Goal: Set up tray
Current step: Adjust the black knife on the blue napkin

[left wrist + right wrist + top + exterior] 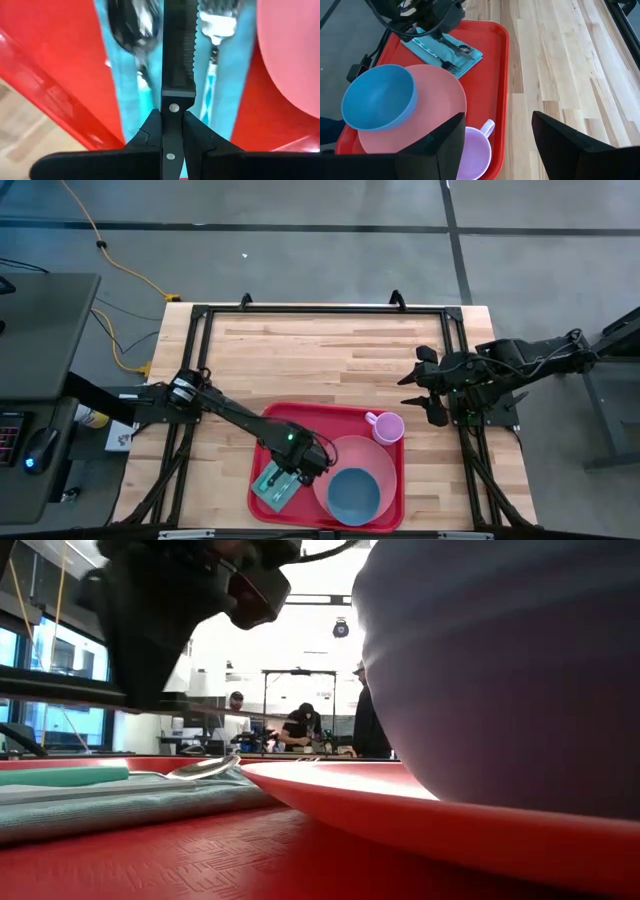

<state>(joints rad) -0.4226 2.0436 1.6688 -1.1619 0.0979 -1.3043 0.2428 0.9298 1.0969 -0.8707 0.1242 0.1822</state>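
Note:
The red tray [300, 416] lies at the table's near middle. On it are a teal napkin [270, 490] with a spoon [134, 25] and a fork [218, 24], a pink plate [350, 452], a blue bowl [352, 495] on that plate, and a purple cup [387, 427]. My left gripper [300, 465] points down over the napkin, shut on a black-handled knife [176, 55] whose blade runs between the spoon and the fork. My right gripper [420, 392] waits open above the table's right side, with nothing between its fingers [445, 145]. My left gripper pinches the knife's black riveted handle [173, 107] between its two fingers, one on each narrow edge, close to where the blade begins. The fingers come from above and point down. The serrated blade reaches out over the napkin; whether it touches the cloth, I cannot tell.
Bare wooden tabletop [330, 350] stretches beyond the tray to the far edge and to both sides. A black frame [320, 310] runs around the table. In the low view, people [300, 725] sit in the room behind.

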